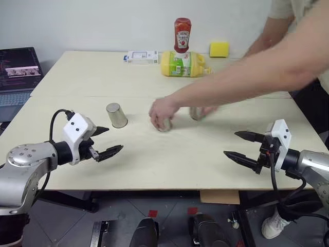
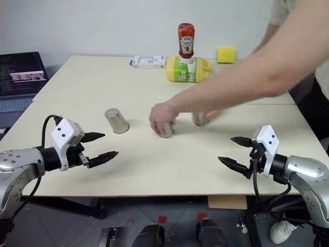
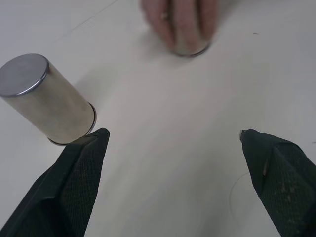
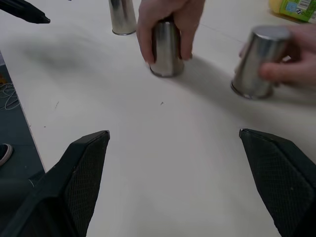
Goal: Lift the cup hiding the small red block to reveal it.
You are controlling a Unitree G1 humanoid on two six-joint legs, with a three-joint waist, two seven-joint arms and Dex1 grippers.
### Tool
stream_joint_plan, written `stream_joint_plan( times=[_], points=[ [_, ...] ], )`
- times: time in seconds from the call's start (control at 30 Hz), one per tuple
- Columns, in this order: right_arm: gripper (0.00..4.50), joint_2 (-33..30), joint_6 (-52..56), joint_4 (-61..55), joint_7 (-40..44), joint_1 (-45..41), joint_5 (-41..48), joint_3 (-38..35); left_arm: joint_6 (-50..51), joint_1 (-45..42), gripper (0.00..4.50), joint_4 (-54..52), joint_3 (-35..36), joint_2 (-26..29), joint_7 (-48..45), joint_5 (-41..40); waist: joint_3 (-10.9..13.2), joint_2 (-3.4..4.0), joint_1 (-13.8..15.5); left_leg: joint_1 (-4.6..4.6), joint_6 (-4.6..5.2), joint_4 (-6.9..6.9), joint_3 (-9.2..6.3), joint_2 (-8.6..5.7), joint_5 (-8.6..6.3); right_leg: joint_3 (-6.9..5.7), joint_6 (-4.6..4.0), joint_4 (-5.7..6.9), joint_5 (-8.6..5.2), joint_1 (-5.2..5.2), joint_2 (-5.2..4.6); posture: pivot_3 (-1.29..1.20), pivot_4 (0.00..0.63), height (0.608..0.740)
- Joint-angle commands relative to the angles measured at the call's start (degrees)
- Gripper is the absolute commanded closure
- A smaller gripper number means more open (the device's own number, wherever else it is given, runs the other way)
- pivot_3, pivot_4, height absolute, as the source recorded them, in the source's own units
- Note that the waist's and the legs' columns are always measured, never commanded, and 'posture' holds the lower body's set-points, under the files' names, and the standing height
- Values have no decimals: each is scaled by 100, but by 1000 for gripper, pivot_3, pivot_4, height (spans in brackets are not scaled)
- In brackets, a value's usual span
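— Pale wooden table against a plain white wall, with a laptop at the far left. What's on it?

— Going left to right: the left gripper, fingers spread and empty, near a lone upturned metal cup. At the middle a person's hand covers a second cup, the other hand holds a third cup. Behind stand a ketchup bottle, a yellow jug and a sponge.

— And the right gripper?

— Spread wide, empty, above the table's near edge.

Hands blur, partly hide two cups.
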Motion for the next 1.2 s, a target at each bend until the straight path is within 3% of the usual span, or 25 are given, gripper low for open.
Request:
stream_joint_plan(
  times=[0.03,0.4,0.53,0.83,1.2],
  points=[
    [50,11,-86,-149,-24,-70,36,-39,-143,-107,0,-60,16,48,-28,53,0,0,0,0,0,0,0,0,0,0,0,0,0,0,0,0,150,740],
    [50,86,171,-445,-268,-465,191,193,124,-366,0,-134,-73,-209,180,-74,0,0,-1,0,0,0,0,0,0,0,1,0,0,0,0,0,150,740],
    [50,124,675,-689,-446,-740,547,342,338,-831,0,112,-236,-489,234,-260,1,1,0,-1,0,2,-3,0,0,-2,4,2,2,0,2,0,150,740],
    [50,273,1205,-904,-779,-1268,857,634,-52,-2306,0,1227,-1431,-1350,442,421,0,-2,14,-14,0,4,-7,-7,0,-5,10,-4,6,-2,2,0,150,740],
    [50,299,1292,-1053,-859,-1285,816,834,-975,-3592,0,3289,-2231,-2376,536,1330,0,-2,10,-32,0,8,-16,-10,1,-11,11,0,7,-13,2,0,150,740]
  ],
)
